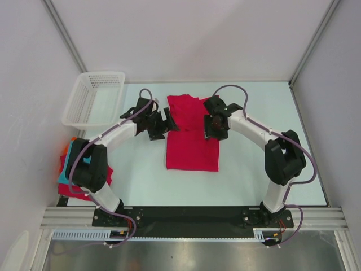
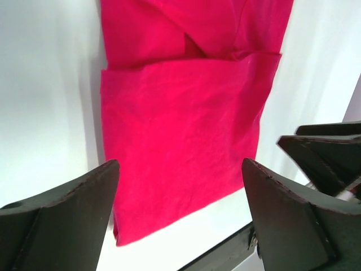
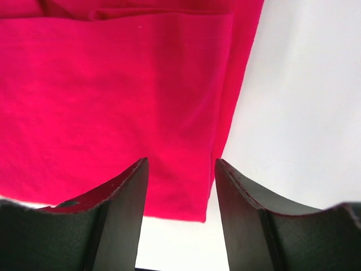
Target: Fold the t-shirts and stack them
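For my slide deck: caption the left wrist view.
Open left end effector over a folded crimson t-shirt on the white table.

Left fingers (image 2: pixel 67 217), right fingers (image 3: pixel 115 226) apart.

At eight o'clock, the left arm (image 1: pixel 90 164) covers most of the folded t-shirts (image 1: pixel 63 176); the crimson t-shirt (image 2: pixel 180 141) runs off both wrist views at twelve o'clock.
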You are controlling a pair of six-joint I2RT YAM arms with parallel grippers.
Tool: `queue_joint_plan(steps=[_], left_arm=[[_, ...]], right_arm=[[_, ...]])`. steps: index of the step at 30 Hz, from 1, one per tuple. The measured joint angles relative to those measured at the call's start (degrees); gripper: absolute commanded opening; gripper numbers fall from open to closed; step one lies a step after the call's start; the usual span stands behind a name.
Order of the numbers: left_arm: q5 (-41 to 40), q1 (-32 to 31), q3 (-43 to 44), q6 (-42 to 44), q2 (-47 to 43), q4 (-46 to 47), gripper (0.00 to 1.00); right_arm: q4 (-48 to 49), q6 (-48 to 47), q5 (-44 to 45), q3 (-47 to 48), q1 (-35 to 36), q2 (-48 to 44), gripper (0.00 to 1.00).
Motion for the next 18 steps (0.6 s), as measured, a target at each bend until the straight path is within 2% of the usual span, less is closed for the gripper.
queue_joint_plan(steps=[7,13,18], left_arm=[[0.6,0.0,-8.0,0.4,-4.9,1.1,0.96],[0.6,-1.1,-20.4,-0.3,-13.9,3.1,0.96],[0.6,-3.8,-25.2,-1.2,-16.0,5.3,0.96]], right_arm=[[0.7,0.9,0.3,-1.6,3.0,-5.5,0.57],[3.0,4.0,0.1,-13.7,6.5,-12.7,0.58],[3.8,6.3,0.2,-22.0,8.4,-14.1,0.58]])
